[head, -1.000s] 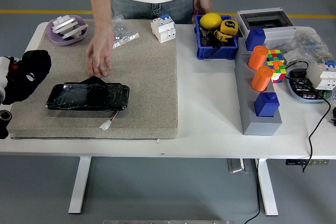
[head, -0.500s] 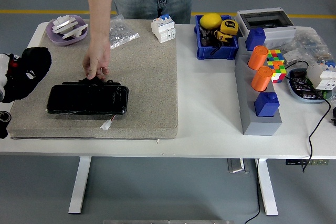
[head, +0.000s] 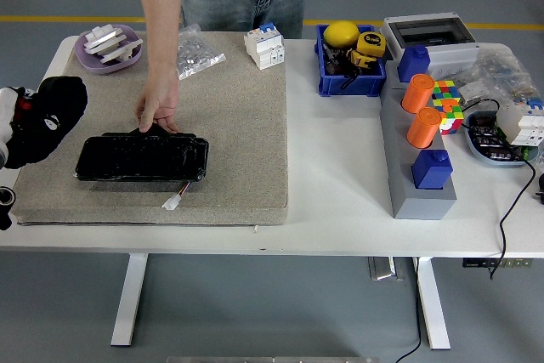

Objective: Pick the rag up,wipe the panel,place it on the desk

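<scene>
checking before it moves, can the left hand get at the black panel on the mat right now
Probably not cleanly: the left hand is close to the black panel, but a person's hand rests on its far edge.

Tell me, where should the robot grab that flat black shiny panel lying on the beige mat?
Probably across its short left end. The flat black shiny panel lies flat, long side left to right, on the beige mat, so fingers would pinch top and bottom faces there. That end is nearest the robot's left hand. The person's hand touches the far edge, and white-plug wires stick out near the right front.
</scene>
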Controlling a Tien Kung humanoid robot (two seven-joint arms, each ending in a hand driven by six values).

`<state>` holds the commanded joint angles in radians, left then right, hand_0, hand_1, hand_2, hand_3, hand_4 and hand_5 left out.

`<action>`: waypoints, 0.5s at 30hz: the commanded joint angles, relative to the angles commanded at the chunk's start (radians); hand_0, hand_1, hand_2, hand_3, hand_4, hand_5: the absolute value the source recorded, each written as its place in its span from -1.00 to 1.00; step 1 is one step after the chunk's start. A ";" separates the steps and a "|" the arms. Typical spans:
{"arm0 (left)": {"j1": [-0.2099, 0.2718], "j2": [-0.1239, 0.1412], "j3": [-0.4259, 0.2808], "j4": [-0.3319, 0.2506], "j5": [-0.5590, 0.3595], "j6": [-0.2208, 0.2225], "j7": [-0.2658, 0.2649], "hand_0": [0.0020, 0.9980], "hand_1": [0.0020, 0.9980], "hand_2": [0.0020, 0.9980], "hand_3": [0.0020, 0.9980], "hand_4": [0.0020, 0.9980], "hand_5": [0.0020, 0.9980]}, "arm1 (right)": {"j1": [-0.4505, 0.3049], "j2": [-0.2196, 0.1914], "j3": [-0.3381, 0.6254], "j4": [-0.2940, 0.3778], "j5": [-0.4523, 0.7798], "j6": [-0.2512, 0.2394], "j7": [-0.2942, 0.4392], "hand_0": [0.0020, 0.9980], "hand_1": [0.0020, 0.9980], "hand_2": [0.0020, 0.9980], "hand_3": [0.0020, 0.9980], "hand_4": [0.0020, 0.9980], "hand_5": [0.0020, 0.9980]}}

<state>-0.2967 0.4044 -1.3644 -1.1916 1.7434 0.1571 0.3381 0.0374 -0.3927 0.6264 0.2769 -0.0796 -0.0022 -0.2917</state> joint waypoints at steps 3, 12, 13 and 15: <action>0.025 0.001 -0.004 -0.042 0.009 -0.001 0.003 -0.52 -0.42 0.07 -0.07 -0.56 -1.00 | -0.002 0.000 0.001 0.000 0.001 0.000 0.000 0.52 0.44 0.44 0.29 0.94 -0.02; 0.065 -0.004 0.007 -0.076 0.002 0.004 0.000 -0.52 -0.43 0.07 -0.07 -0.55 -1.00 | 0.001 -0.002 0.014 0.002 -0.011 -0.001 0.001 0.51 0.44 0.44 0.29 0.94 -0.03; 0.070 -0.005 0.009 -0.077 0.000 0.005 -0.001 -0.52 -0.43 0.07 -0.07 -0.55 -1.00 | 0.001 -0.003 0.015 0.002 -0.012 -0.001 0.001 0.51 0.44 0.44 0.29 0.94 -0.03; 0.084 -0.009 0.018 -0.080 -0.005 0.007 -0.004 -0.52 -0.43 0.07 -0.07 -0.55 -1.00 | -0.001 -0.004 0.015 0.001 -0.010 -0.001 0.001 0.51 0.44 0.44 0.29 0.94 -0.03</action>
<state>-0.2126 0.3951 -1.3469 -1.2714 1.7386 0.1645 0.3344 0.0364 -0.3963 0.6417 0.2782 -0.0898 -0.0032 -0.2908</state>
